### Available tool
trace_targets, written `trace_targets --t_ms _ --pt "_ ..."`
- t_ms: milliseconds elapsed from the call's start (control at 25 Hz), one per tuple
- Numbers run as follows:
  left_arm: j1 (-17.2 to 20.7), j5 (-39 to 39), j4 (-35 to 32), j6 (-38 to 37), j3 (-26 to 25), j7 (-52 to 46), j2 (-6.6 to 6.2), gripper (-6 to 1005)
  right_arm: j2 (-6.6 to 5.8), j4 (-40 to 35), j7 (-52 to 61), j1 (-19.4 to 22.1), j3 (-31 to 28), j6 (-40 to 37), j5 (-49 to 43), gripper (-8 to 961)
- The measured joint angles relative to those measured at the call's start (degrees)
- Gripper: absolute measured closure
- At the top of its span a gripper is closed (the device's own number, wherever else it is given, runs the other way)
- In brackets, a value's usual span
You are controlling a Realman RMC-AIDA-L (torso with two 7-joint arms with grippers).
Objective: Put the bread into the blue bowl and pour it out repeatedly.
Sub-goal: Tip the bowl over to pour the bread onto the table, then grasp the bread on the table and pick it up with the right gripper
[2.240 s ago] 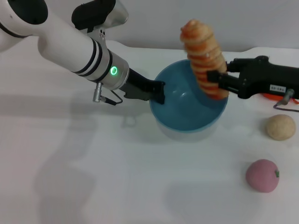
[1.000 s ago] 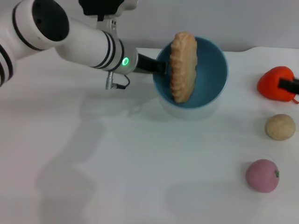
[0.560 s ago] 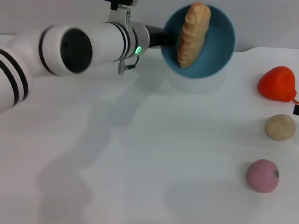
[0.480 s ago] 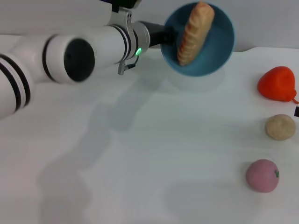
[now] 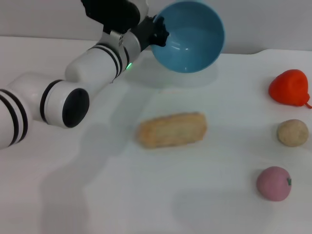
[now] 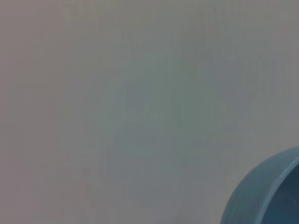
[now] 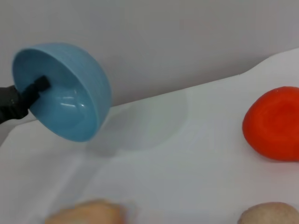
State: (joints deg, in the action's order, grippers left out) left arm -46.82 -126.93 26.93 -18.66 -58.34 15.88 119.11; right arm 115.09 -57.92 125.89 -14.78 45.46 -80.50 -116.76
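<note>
My left gripper (image 5: 160, 35) is shut on the rim of the blue bowl (image 5: 191, 36) and holds it raised and tipped on its side above the back of the table, its empty inside facing me. The bowl also shows in the right wrist view (image 7: 70, 93) and at a corner of the left wrist view (image 6: 268, 193). The bread (image 5: 171, 129) lies on the table in the middle, its plain tan underside up, below and in front of the bowl. One end of the bread shows in the right wrist view (image 7: 86, 213). My right gripper is out of view.
On the white table (image 5: 146, 195), along the right side, lie a red toy fruit (image 5: 289, 87), a small round tan ball (image 5: 292, 132) and a pink round toy (image 5: 273, 183). A grey wall rises behind the table.
The left arm lifted and tipped the bowl further. The bread slid out and fell onto the table, where it now lies flat. The right gripper, which held the bread earlier, has left the view.
</note>
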Motion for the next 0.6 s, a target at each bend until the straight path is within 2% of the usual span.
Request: trace_targets --t_ms 240,360,480,600 --pt "0.3 0.1 -1.6 -3.0 2.4 -0.2 -0.01 999 -0.10 0.3 1.1 -0.5 0.1 -0.4 0.0 343" --pt "0.2 0.6 -1.6 -2.1 1.9 -0.5 -0.01 999 -0.07 0.1 1.3 -0.8 0.6 -0.5 -0.1 343" --pt "-0.9 3.5 -1.4 3.6 -1.7 -0.7 -0.17 999 0.14 0.0 0.8 -1.5 1.1 -0.6 -0.1 343" --pt "-2.3 5.8 -1.2 12.7 -8.5 -0.7 -0.58 999 0.21 0.0 0.1 -2.9 2.6 -1.1 -0.3 343"
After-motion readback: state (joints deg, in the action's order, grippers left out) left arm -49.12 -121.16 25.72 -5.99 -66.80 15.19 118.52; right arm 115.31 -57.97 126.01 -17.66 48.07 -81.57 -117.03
